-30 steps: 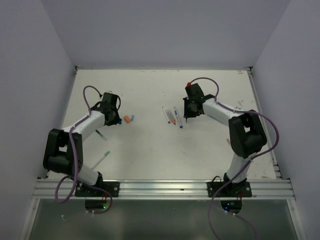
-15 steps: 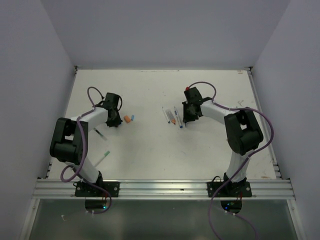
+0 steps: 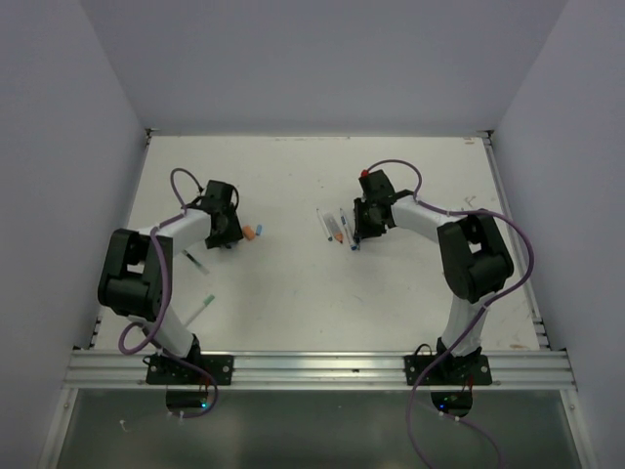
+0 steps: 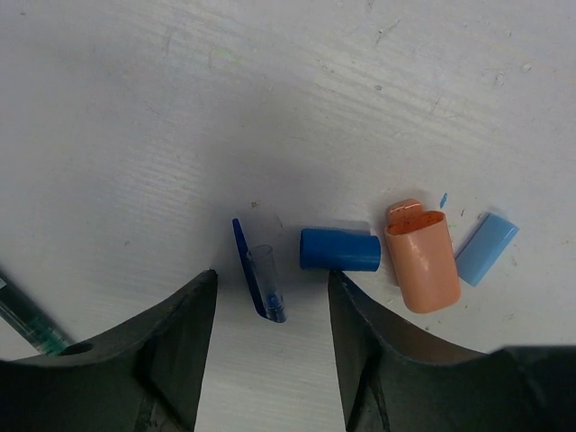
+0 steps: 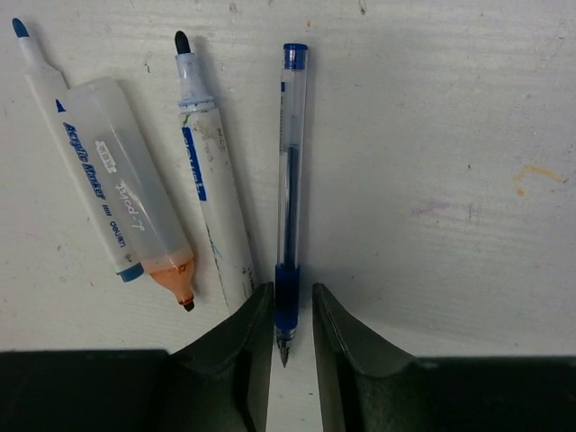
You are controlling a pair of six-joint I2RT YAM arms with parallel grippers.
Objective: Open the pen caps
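In the left wrist view my left gripper [image 4: 272, 275] stands open over the table, and a clear pen cap with a blue clip [image 4: 262, 282] lies loose between its fingers. To its right lie a dark blue cap [image 4: 339, 249], an orange cap [image 4: 421, 259] and a light blue cap [image 4: 486, 248]. My right gripper [image 5: 291, 289] is slightly open around the blue grip of an uncapped blue gel pen [image 5: 290, 180] lying flat, a gap showing on its right side. Beside it lie a black-tipped white marker [image 5: 213, 202], an orange-tipped marker [image 5: 126, 202] and a blue-tipped one [image 5: 36, 72].
From above, my left gripper [image 3: 227, 237] is at the left by the caps [image 3: 251, 233] and my right gripper [image 3: 357, 233] is at the row of pens [image 3: 333, 226]. A green-ended pen [image 3: 202, 308] and a dark thin pen [image 3: 195, 262] lie nearer the left arm's base.
Both grippers have opened. The left arm folded in and set the clear cap down; the right arm came down slightly and let the blue pen rest on the table.
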